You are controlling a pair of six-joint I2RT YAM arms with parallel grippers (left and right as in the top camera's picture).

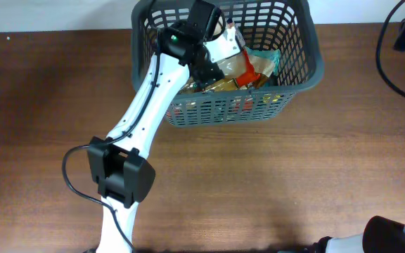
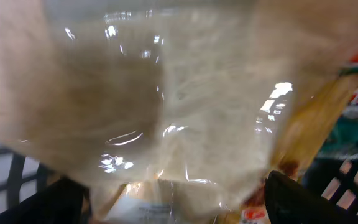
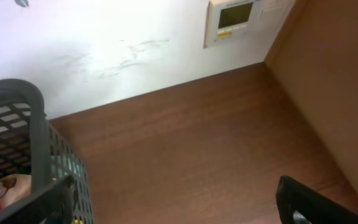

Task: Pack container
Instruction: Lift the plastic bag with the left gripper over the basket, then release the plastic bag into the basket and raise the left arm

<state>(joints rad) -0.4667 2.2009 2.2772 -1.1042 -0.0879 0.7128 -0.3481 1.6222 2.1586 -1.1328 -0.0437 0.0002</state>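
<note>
From overhead, the container [image 1: 225,111] sits at the table's [image 1: 294,183] far edge, the left gripper [image 1: 213,70] is down inside its left half over the packets [image 1: 255,67], and bare wood lies in front and to both sides. The left wrist view is filled by a clear packet [image 2: 166,112], with the dark fingertips [image 2: 309,199] spread wide at the lower corners and basket lattice just beyond them. In the right wrist view, the right gripper [image 3: 179,202] hangs spread and empty over bare table beside the container's rounded corner, with the white wall [image 3: 104,43] beyond.
</note>
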